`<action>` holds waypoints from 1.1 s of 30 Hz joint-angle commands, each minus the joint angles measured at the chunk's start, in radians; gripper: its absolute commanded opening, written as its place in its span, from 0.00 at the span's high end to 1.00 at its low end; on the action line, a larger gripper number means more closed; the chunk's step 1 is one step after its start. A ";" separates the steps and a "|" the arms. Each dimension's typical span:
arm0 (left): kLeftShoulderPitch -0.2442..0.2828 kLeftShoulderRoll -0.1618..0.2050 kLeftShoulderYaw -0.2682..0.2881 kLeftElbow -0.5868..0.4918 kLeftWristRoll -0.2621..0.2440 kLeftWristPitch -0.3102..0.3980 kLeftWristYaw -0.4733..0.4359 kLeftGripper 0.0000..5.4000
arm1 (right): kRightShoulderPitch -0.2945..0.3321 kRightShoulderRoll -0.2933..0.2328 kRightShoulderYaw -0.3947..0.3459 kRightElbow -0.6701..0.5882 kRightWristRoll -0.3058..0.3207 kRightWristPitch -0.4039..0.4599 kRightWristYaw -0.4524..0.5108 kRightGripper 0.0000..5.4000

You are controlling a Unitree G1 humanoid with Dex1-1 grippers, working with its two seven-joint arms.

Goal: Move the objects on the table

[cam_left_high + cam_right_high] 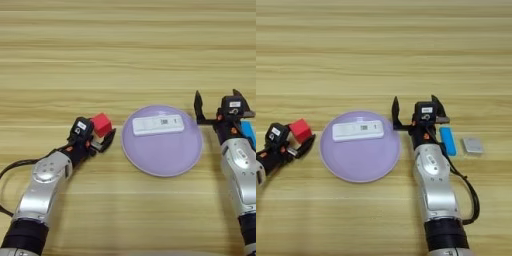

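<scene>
Left eye: our left gripper (pixel 103 134) was releasing the red cube (pixel 101 123) just left of the lilac plate (pixel 162 162); we judged leaving the cube on the table best. Right eye: our right gripper (pixel 415 109) stood spread and empty beside the plate, which held only the white device (pixel 358 130), on the table (pixel 381 50)

A blue oblong block (pixel 447 141) and, just beside it, a small grey square (pixel 472 145).
</scene>
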 commanded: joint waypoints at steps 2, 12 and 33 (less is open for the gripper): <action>-0.010 0.004 0.022 -0.014 0.014 -0.008 0.038 0.17 | -0.006 0.002 0.000 0.001 -0.002 0.000 -0.005 0.00; -0.031 -0.022 0.081 -0.022 -0.031 -0.049 0.069 0.00 | -0.004 0.002 0.001 -0.001 -0.003 -0.001 -0.006 0.00; -0.045 -0.080 0.117 -0.047 -0.052 -0.179 0.114 0.00 | 0.010 -0.010 0.004 -0.039 0.001 0.035 0.016 0.00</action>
